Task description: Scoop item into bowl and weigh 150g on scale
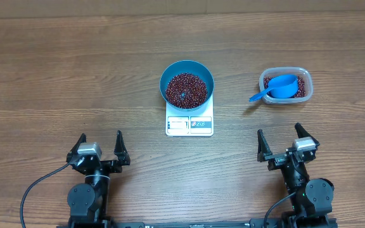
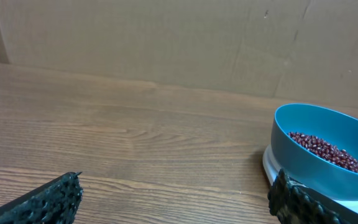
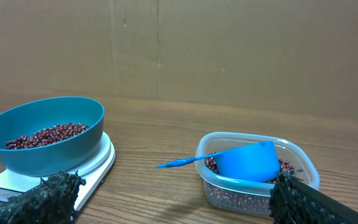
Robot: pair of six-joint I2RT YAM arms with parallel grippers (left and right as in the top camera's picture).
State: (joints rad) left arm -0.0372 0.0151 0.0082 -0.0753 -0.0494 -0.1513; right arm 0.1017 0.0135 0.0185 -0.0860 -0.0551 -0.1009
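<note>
— Blue bowl (image 3: 45, 155) sits square on the white scale (image 1: 189, 124), with a heap of beans (image 1: 185, 89) already in it; can you read the display?
— No; it is too small from above, and the wrist views cut it off; so I cannot say how near the target weight we are.
— And the claws?
— Both released and holding nothing; the left claw (image 1: 100, 135) and the right claw (image 1: 279, 129) hang at the near edge of the table (image 1: 75, 63), fingers spread wide, well apart from everything.
— Then where is the scoop?
— The scoop (image 1: 282, 86) lies in the clear tub (image 1: 285, 69) to the right of the scale, bedded on more beans; its handle (image 1: 256, 97) juts over the tub's left rim, towards the bowl.
— So the right claw is the one for it, I'd judge; come at the handle from the side, pinch it near the end, and keep the cup level on the way across.
— Agreed; take small loads, tip them over the middle of the bowl, and never lean on the bowl or the scale, or the reading will lie; if it overshoots, lift a few beans back to the tub.
</note>
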